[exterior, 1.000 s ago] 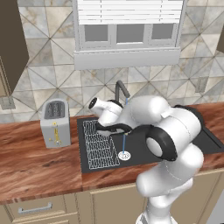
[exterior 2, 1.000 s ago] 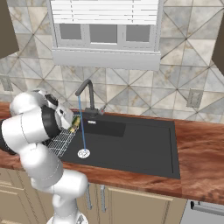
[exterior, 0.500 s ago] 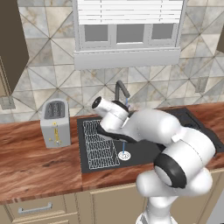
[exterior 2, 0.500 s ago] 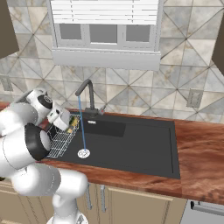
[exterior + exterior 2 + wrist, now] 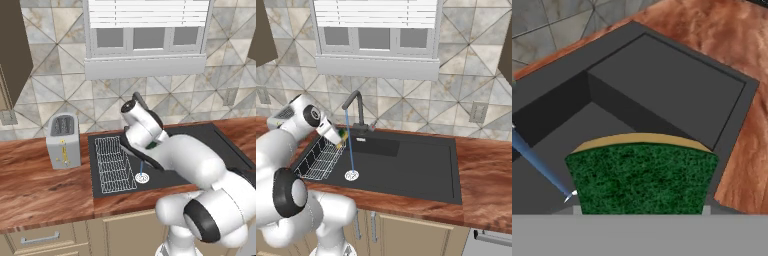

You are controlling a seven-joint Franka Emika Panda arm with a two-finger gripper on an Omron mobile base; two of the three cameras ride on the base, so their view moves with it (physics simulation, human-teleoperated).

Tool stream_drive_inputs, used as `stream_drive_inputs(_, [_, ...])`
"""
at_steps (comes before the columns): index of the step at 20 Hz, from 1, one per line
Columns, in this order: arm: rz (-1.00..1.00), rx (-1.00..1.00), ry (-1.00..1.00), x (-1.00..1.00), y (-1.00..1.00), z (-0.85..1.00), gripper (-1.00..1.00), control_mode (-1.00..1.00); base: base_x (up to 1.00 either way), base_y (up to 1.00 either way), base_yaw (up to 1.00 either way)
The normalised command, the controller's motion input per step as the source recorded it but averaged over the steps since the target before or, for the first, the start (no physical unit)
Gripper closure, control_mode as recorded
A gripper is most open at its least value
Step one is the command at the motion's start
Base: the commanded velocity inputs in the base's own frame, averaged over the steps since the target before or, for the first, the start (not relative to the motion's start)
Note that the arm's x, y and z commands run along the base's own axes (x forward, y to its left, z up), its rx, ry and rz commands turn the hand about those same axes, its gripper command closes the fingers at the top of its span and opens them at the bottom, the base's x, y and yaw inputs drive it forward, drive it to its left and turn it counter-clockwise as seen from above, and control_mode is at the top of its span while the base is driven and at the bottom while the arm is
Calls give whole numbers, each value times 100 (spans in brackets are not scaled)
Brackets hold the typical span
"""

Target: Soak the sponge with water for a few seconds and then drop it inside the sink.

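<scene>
The sponge [image 5: 642,177], green with a yellow edge, is clamped between my gripper's [image 5: 641,210] fingertips [image 5: 577,210] and held over the left part of the dark sink [image 5: 416,165]. The water [image 5: 349,145] falls as a thin blue stream from the faucet [image 5: 358,107] to the round drain [image 5: 351,175]. Seen from the right base, the sponge [image 5: 342,134] sits just left of the stream, with my gripper [image 5: 340,135] shut on it. From the hand, the water [image 5: 537,165] runs past the sponge's left side. In the left base view the arm hides most of the sponge above the sink [image 5: 200,132].
A white wire rack [image 5: 114,162] lies in the sink's left part, under and beside the hand. A silver toaster [image 5: 63,141] stands on the wooden counter [image 5: 40,190] left of the sink. Tiled wall and a window ledge [image 5: 376,67] rise behind the faucet.
The arm's elbow has swung down and toward the base. The hand with the sponge has shifted slightly toward the water stream and stays over the sink's left part.
</scene>
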Motion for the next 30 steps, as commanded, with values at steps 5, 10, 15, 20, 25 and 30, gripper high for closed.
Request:
stream_drive_inputs(5, [17,2,0,-48,0,7,100,-100,0,0,0])
stream_drive_inputs(10, [26,5,7,-23,-10,7,100,-100,0,0,0])
stream_drive_inputs(15, [36,11,22,-1,-27,13,100,-100,0,0,0])
stream_drive_inputs(20, [35,13,14,0,-30,9,100,-100,0,0,0])
stream_drive_inputs(25, [30,8,11,0,-29,0,100,-100,0,0,0])
stream_drive_inputs(30, [16,10,25,17,-50,0,100,-100,0,0,0])
